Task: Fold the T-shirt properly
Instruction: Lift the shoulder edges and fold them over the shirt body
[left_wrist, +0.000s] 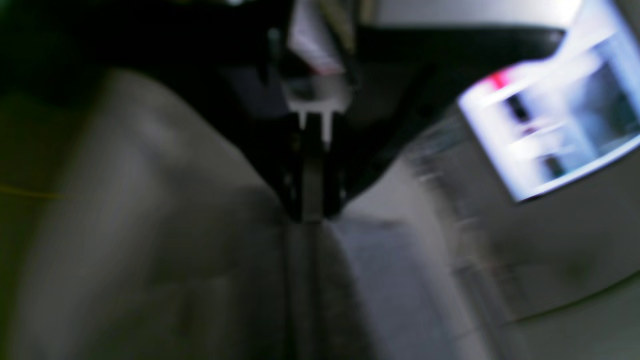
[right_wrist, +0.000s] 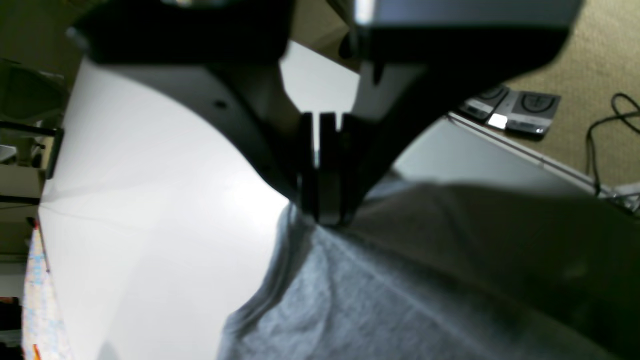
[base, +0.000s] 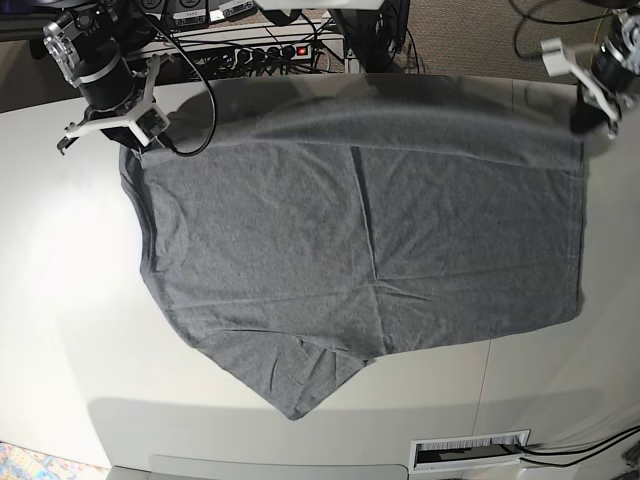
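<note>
The heather-grey T-shirt (base: 350, 250) lies spread across the white table (base: 60, 330), its far edge lifted and stretched between both grippers. My right gripper (base: 133, 142) is shut on the shirt's far left corner. In the right wrist view the fingers (right_wrist: 325, 220) pinch the cloth (right_wrist: 375, 300) above the table (right_wrist: 150, 200). My left gripper (base: 583, 125) is shut on the far right corner. The left wrist view is blurred, but it shows the gripper (left_wrist: 310, 215) closed on grey cloth (left_wrist: 150, 225). One sleeve points toward the front edge (base: 295, 395).
A power strip and cables (base: 270, 50) lie behind the table. A slotted vent (base: 470, 452) sits at the front right edge. A lit screen (left_wrist: 550, 125) shows in the left wrist view. Small devices (right_wrist: 520, 107) and a cable lie on the carpet.
</note>
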